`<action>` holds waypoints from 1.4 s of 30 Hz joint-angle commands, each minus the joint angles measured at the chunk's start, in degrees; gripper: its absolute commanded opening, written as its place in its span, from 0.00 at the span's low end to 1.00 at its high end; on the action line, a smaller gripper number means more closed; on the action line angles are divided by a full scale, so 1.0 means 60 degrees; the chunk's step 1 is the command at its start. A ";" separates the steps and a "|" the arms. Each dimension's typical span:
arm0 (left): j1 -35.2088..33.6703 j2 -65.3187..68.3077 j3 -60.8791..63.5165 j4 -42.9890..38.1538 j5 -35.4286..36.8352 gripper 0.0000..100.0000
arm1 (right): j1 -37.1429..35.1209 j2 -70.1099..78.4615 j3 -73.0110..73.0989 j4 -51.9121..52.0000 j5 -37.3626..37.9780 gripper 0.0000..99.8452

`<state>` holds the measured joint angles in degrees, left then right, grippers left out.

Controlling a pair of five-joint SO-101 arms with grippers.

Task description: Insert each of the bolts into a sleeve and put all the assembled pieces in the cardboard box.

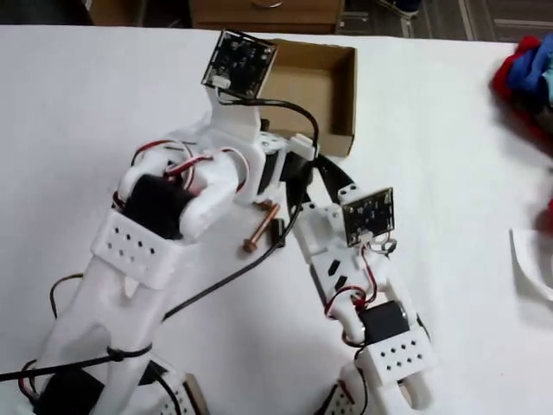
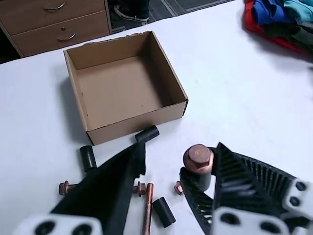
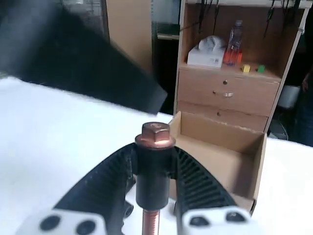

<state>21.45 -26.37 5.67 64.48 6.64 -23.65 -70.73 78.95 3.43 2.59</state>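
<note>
Near cardboard box (image 2: 137, 122) front wall — right jaws grip sleeve (image 3: 154, 176) holding bolt (image 3: 155, 134); left jaws spread wide.

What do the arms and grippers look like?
Left arm and right arm: white plastic shells, black servos, red, white and black cables, a bare circuit board on each wrist. Left gripper and right gripper: black ribbed fingers on white bases with screw holes.
</note>
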 commanded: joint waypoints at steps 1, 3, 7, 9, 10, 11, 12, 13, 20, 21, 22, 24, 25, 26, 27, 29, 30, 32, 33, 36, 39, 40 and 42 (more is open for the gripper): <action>-0.0381 -0.0366 -0.0623 -0.0059 -0.0044 0.23 | 0.0066 -0.0212 -0.0396 -0.0095 0.0059 0.02; -0.0835 -0.0396 -0.0725 0.0000 -0.0059 0.23 | 0.0271 -0.0139 -0.0527 0.0432 0.0029 0.02; -0.2227 -0.0176 -0.0168 -0.0088 -0.1172 0.23 | 0.0593 0.1179 -0.2125 0.1560 0.0044 0.02; -0.2799 0.0000 0.0491 -0.0059 -0.1861 0.23 | 0.1048 0.2557 -0.3619 0.2205 0.0044 0.02; -0.3077 0.0015 0.0930 -0.0059 -0.2139 0.23 | 0.1341 0.3421 -0.4571 0.2615 0.0044 0.02; -0.3341 0.0029 0.1385 -0.0073 -0.2403 0.23 | 0.1590 0.4359 -0.5641 0.3143 0.0059 0.02; -0.3619 0.0044 0.1810 -0.0117 -0.2564 0.23 | 0.1795 0.5341 -0.6828 0.3758 0.0059 0.02; -0.3868 0.0073 0.2190 -0.0132 -0.2696 0.23 | 0.1971 0.6308 -0.8044 0.4447 0.0059 0.02; -0.5319 0.0059 0.4652 -0.0821 -0.2769 0.23 | 0.2410 1.3883 -1.6850 0.7670 -0.0029 0.02; -0.5524 0.0059 0.4886 -0.0952 -0.2755 0.23 | 0.2425 1.4923 -1.8154 0.7817 -0.0029 0.02; -0.5656 0.0059 0.5062 -0.1011 -0.2755 0.23 | 0.2425 1.5963 -1.9487 0.7978 -0.0029 0.02; -0.5802 0.0044 0.5326 -0.0982 -0.2755 0.23 | 0.2410 1.7912 -2.2022 0.8447 -0.0029 0.02; -0.5802 0.0044 0.5429 -0.0952 -0.2769 0.23 | 0.2381 1.8850 -2.3267 0.8725 -0.0029 0.02; -0.5802 0.0044 0.5546 -0.0938 -0.2784 0.23 | 0.2366 1.9656 -2.4352 0.8916 -0.0029 0.02; -0.5802 0.0044 0.5678 -0.0938 -0.2784 0.23 | 0.2352 2.0462 -2.5407 0.9062 -0.0029 0.02; -0.5802 0.0044 0.5883 -0.0996 -0.2769 0.23 | 0.2352 2.1868 -2.7179 0.9194 -0.0029 0.02; -0.5802 0.0044 0.5941 -0.1011 -0.2769 0.23 | 0.2352 2.2454 -2.7927 0.9194 -0.0029 0.02; -0.5802 0.0044 0.6000 -0.1011 -0.2755 0.23 | 0.2366 2.3333 -2.8806 0.9194 -0.0029 0.02; -0.5802 0.0059 0.6015 -0.1011 -0.2755 0.23 | 0.2381 2.3597 -2.8996 0.9194 -0.0029 0.02; -0.5802 0.0088 0.6029 -0.1172 -0.2755 0.23 | 0.2425 2.3861 -2.8821 0.9194 -0.0044 0.02; -0.5802 0.0117 0.6044 -0.1436 -0.2667 0.23 | 0.2425 2.3832 -2.8484 0.9179 -0.0249 0.02; -0.5802 0.0117 0.6044 -0.1538 -0.2462 0.23 | 0.2440 2.3832 -2.8440 0.9179 -0.0454 0.02; -0.5802 0.0117 0.6044 -0.1641 -0.1978 0.23 | 0.2513 2.3861 -2.8352 0.9209 -0.0821 0.02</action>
<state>-12.66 -25.67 42.15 56.22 -8.13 -9.67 73.89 -89.23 58.46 0.22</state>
